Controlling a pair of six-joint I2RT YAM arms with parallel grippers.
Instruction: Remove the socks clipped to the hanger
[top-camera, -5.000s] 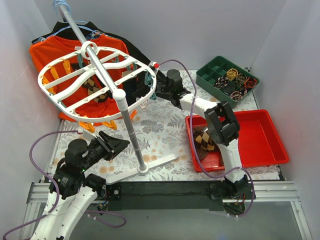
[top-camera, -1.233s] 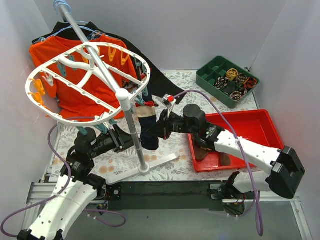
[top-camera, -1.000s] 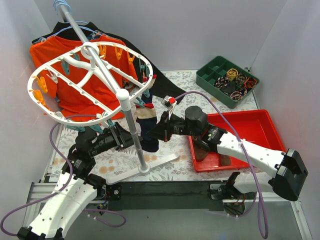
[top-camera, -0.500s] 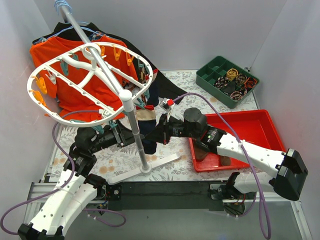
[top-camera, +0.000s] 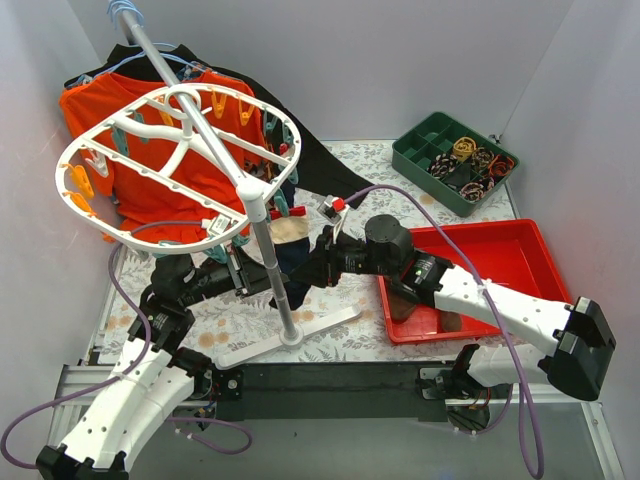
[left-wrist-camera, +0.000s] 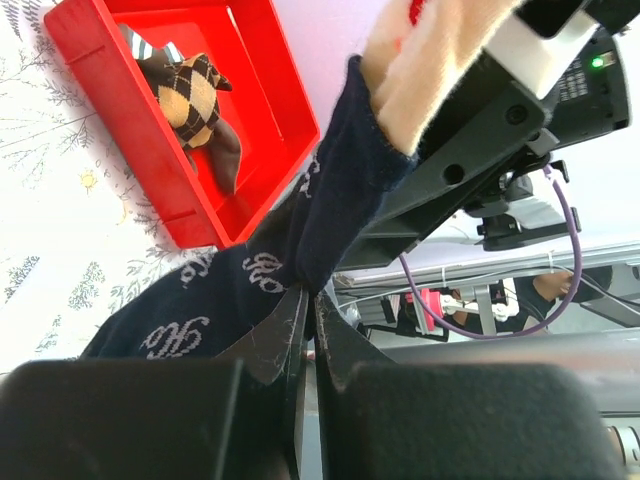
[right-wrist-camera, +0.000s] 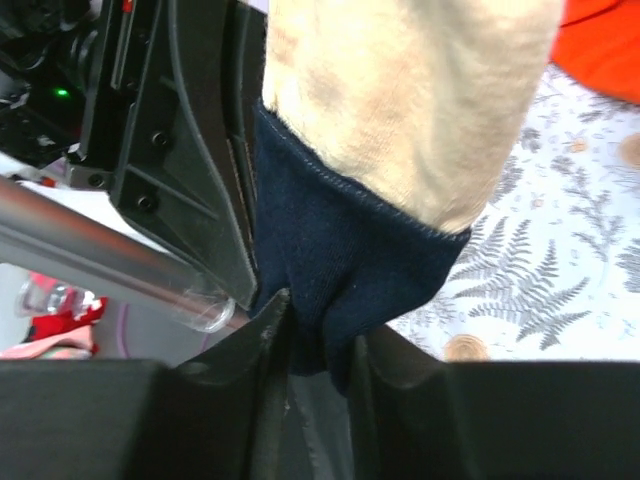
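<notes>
A dark navy sock (top-camera: 291, 268) with a tan cuff hangs from a clip on the white oval hanger (top-camera: 72, 171), close beside its grey pole (top-camera: 274, 270). My left gripper (top-camera: 252, 276) reaches in from the left and is shut on the sock's (left-wrist-camera: 300, 230) lower edge at its tips (left-wrist-camera: 308, 298). My right gripper (top-camera: 314, 268) comes from the right. Its jaws (right-wrist-camera: 320, 335) stand a little apart, with the sock's navy end (right-wrist-camera: 350, 250) still lying between them. An argyle sock (left-wrist-camera: 190, 95) and dark ones lie in the red tray (top-camera: 530, 262).
An orange shirt (top-camera: 140, 195) and a long black garment (top-camera: 332, 172) hang behind the hanger. The stand's foot (top-camera: 300, 330) rests on the patterned cloth. A green divided bin (top-camera: 418, 152) of small items sits at the back right.
My left gripper has closed on the navy sock. My right gripper, wide open before, has nearly closed on that sock. The hanger has swung slightly.
</notes>
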